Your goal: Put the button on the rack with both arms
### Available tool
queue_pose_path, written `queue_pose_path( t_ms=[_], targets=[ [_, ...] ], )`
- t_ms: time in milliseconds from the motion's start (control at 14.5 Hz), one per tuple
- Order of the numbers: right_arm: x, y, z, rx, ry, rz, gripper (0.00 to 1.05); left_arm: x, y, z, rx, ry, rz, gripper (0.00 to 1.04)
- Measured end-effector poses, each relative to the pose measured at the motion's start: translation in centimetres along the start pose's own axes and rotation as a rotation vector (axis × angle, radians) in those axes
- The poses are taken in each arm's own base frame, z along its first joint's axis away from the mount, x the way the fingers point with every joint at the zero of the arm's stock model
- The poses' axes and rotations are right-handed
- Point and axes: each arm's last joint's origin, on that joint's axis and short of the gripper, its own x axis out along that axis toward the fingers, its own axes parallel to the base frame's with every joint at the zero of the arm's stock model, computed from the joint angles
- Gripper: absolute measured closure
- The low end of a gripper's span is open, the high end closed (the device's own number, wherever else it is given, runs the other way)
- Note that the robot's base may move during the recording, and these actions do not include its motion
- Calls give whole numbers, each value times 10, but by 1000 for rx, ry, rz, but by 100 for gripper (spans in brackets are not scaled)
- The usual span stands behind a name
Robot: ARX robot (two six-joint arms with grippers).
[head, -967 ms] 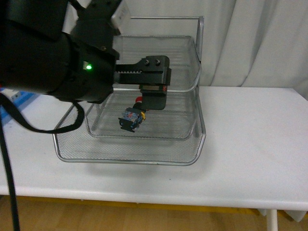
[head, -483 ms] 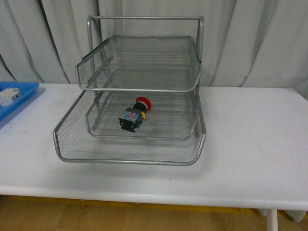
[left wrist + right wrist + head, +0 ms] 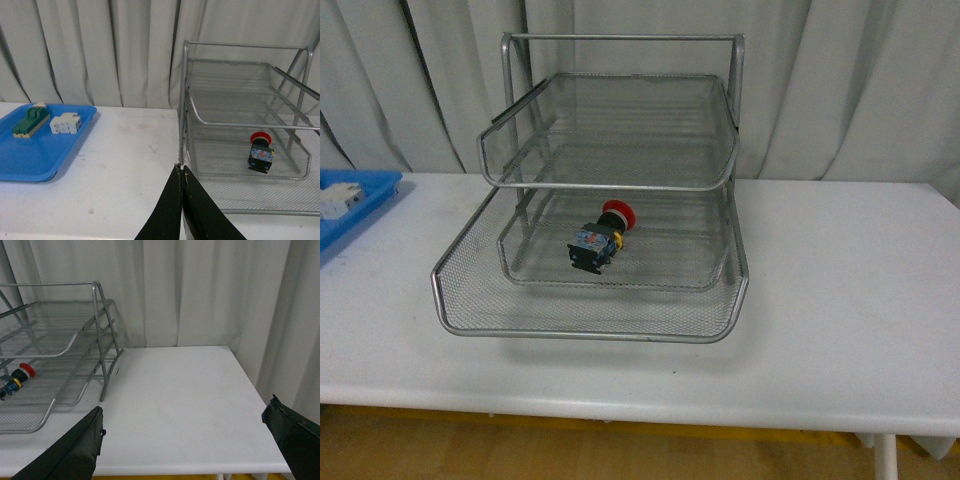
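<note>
L gripper (image 3: 181, 170): black fingers pinched together, holding nothing, over white table (image 3: 840, 300). R gripper (image 3: 185, 407): spread wide, empty. Beyond them, silver wire-mesh three-tier rack (image 3: 620, 187). Small red-capped push-button w/ black body (image 3: 599, 240) lies on its side, apparently on the mid tier. Flat blue plastic tray (image 3: 45, 150) sits apart, left of rack.

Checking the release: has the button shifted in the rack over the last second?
No. The button lies at the same spot on the middle shelf of the rack, no nearer to that shelf's front rim than before.
</note>
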Motion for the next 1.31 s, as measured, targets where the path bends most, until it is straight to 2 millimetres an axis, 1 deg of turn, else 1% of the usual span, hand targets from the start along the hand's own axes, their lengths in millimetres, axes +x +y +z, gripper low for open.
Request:
queue_pose_path(
  t_ms=[276,345,760,829,898,967,1036,1312],
  targets=[
    [0,0,0,0,0,0,6,-8,0,-7,0,-2,0,103],
    [0,0,0,0,0,0,6,-10,0,-12,0,-14,-1,103],
    [0,0,0,0,0,0,6,-18,0,-13,0,-13,0,103],
    [0,0,0,0,0,0,6,-21,0,-14,0,5,1,103],
    [0,0,0,0,0,0,6,-27,0,-20,0,40,-1,103],
    [0,0,0,0,0,0,6,-29,0,-14,0,-22,-1,103],
    [0,0,0,0,-1,2,6,-29,0,-17,0,5,0,103],
    [0,0,0,0,0,2,6,-29,0,-16,0,0,0,103]
  ],
)
